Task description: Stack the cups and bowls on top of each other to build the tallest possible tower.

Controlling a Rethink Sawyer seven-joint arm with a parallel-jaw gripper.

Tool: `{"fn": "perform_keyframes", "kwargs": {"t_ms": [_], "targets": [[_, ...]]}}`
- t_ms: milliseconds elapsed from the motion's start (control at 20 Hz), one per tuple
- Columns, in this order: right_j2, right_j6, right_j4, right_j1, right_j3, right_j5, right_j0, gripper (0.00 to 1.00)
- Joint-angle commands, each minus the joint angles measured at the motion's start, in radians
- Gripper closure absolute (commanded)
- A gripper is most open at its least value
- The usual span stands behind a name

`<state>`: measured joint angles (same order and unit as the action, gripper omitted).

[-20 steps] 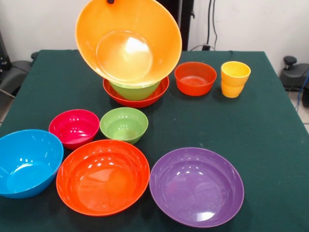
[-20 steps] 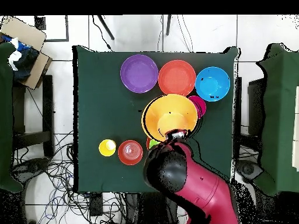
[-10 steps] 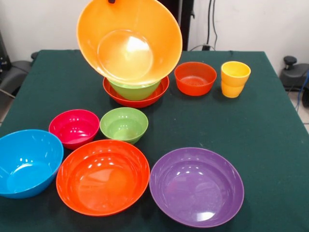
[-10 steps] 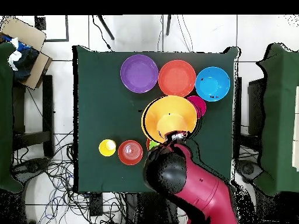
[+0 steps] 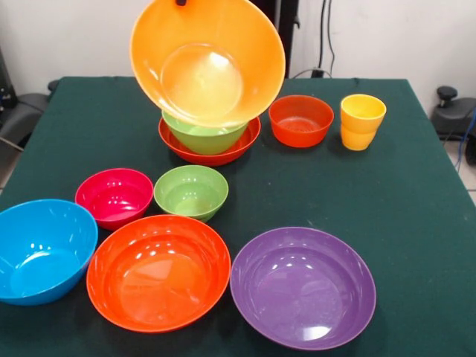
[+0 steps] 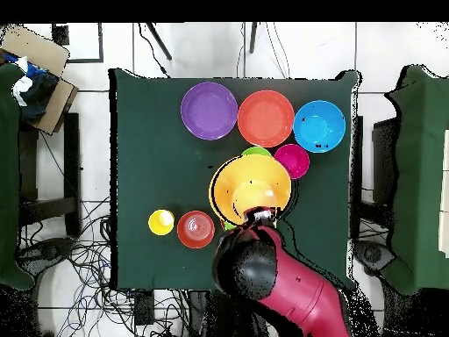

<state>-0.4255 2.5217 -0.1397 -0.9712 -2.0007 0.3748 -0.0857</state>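
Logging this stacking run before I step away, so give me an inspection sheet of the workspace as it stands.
Surface: dark green tablecloth, flat.
Job's things: large orange bowl tilted, over the lime green bowl nested in a red-orange bowl. Loose: small red-orange bowl, yellow cups, magenta bowl, small green bowl, blue bowl, wide red-orange bowl, purple bowl.
Clutter: nothing seen.
Gripper: at the orange bowl's rim; closed on it.
Cables: tangle on floor.
Surroundings: cardboard box.
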Motion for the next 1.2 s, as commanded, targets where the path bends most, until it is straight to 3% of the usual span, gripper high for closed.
{"fn": "perform_keyframes", "kwargs": {"t_ms": [50, 700, 1200], "targets": [[0.097, 0.063, 0.02, -0.004, -0.096, -0.079, -0.021, 1.0], [0.135, 0.071, 0.027, 0.01, -0.151, -0.182, -0.047, 1.0], [0.135, 0.002, 0.043, -0.137, -0.275, -0.094, -0.077, 1.0]]}}
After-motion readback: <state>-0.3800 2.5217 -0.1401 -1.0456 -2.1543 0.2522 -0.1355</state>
